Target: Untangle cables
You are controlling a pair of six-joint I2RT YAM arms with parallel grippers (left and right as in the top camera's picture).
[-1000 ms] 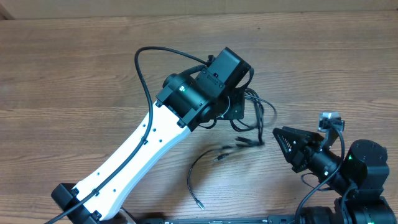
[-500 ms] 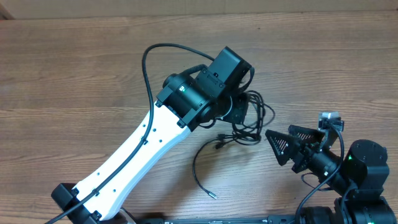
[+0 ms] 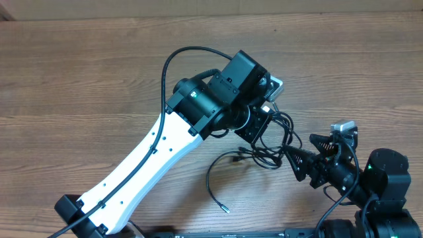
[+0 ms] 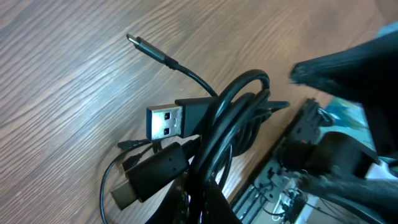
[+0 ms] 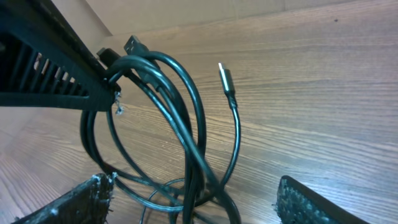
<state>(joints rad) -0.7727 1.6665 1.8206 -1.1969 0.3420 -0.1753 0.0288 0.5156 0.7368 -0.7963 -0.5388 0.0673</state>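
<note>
Though indistinct overhead, a USB plug shows wrist-side — cables apparently bunched.

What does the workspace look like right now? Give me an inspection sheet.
Surface: brown wood-grain tabletop.
Job's things: tangled bundle of thin black cords, hanging from the left end effector; one silver-tipped strand dangles above the wood.
Clutter: nothing seen.
Grippers: left end effector shut on the bundle; right end effector open, loops between its fingers.
Cables: thick black arm wire arches beside the white left arm.
Surroundings: wires and blue-green items beyond the table edge.
</note>
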